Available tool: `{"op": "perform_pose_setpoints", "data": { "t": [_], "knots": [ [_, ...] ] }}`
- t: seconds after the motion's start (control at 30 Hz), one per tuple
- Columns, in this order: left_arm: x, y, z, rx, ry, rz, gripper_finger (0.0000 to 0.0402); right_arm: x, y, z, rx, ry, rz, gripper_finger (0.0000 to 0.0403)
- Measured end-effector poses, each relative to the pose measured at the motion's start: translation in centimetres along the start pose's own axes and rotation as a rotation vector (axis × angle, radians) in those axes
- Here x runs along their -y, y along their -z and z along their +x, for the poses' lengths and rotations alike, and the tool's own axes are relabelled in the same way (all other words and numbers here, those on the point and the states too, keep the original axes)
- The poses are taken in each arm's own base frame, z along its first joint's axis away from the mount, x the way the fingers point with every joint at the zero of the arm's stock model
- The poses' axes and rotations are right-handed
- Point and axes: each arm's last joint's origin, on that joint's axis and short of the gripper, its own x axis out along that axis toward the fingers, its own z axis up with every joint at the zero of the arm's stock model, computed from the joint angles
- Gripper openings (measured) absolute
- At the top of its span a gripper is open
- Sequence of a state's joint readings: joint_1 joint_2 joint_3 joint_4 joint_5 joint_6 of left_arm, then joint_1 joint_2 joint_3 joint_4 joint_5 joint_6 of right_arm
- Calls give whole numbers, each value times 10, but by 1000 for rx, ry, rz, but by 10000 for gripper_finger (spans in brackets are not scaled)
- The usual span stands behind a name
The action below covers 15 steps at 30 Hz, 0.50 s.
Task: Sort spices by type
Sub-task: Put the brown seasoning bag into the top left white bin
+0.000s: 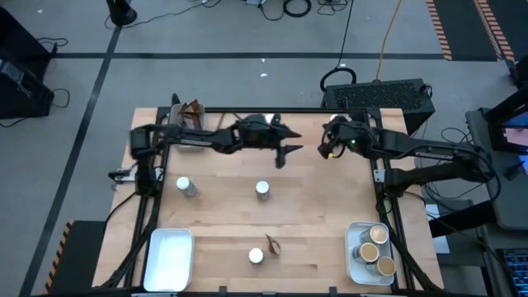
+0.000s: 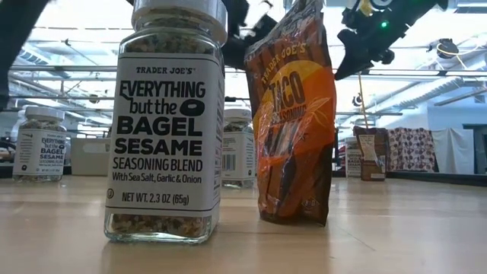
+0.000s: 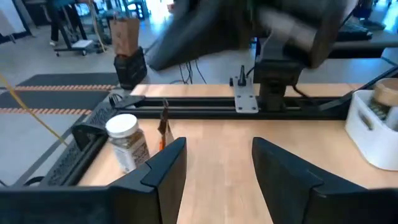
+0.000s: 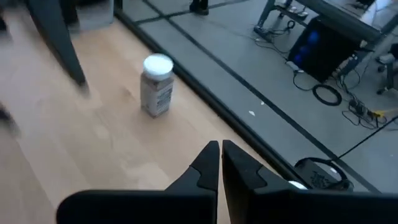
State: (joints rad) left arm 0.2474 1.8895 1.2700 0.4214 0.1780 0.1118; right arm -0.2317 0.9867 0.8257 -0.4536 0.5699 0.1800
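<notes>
A grey lab floor with cables and striped tape is surrounding a pale wood table (image 1: 313,214) inside a black frame. Going left to right in the high view: a white tray (image 1: 169,260) is sitting empty at the near left corner, another tray (image 1: 191,124) holding brown sachets is sitting at the far left edge, and a white-lidded jar (image 1: 186,187) is standing left of centre. The left gripper (image 1: 286,153) is hovering over the far middle of the table, fingers parted about halfway and holding nothing. A second white-lidded jar (image 1: 262,190) is standing mid-table; a third jar (image 1: 256,256) is standing near the front edge with a sachet (image 1: 271,244) just beside it. The right gripper (image 1: 330,149) is hanging at the far right, fingers closed together, empty. A right tray (image 1: 356,262) at the near right corner is holding tan-lidded jars (image 1: 374,246). The table middle is staying wide open for moving. In the low view, the front jar's label (image 2: 160,141) is reading "Trader Joe's Everything but the Bagel Sesame Seasoning Blend, net wt. 2.3 oz (65g)"; the sachet's print is showing "Trader Joe's Taco".
</notes>
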Motion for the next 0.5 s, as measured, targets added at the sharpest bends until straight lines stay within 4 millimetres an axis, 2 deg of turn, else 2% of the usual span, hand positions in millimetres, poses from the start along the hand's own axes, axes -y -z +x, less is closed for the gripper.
{"op": "perform_pose_setpoints", "data": {
  "t": [0.17,0.3,0.5],
  "knots": [
    [-9,9,45,-2,-9,0,187,8,2,-6,35,109,59,0],
    [-24,20,75,2,-37,-3,187,10,2,-8,43,113,52,0],
    [-35,36,111,21,-52,-2,187,10,1,-7,53,113,2,0]
  ]
}}
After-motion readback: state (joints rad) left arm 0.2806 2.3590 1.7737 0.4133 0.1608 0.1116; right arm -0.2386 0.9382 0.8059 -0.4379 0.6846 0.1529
